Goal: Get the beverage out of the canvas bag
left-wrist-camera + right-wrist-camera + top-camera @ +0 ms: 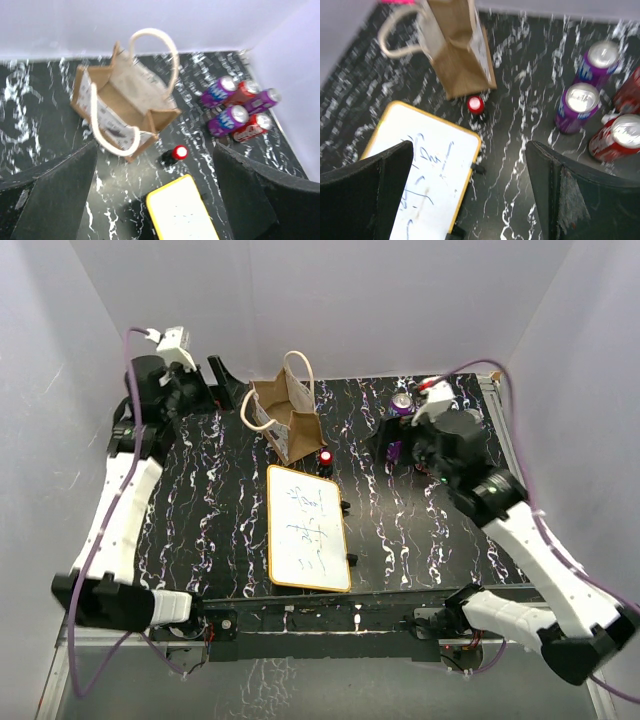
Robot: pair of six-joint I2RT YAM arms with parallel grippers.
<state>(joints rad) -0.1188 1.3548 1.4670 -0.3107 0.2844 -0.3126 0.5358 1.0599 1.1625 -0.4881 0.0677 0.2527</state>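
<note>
Two claws hang spread wide, my left gripper [155, 200] and right gripper [470, 195], clutching nothing. Nearest lies the yellow-framed white writing board [308, 528], then a small black red-topped object [325, 458]. Just behind it, the tan canvas bag [285, 415] stands open-mouthed. Further right, five purple and red drink cans [230, 120] cluster on the table.

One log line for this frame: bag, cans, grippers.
canvas bag: upright, open, no can seen inside | cans: five standing together, right of bag | left gripper: open, empty | right gripper: open, empty
</note>
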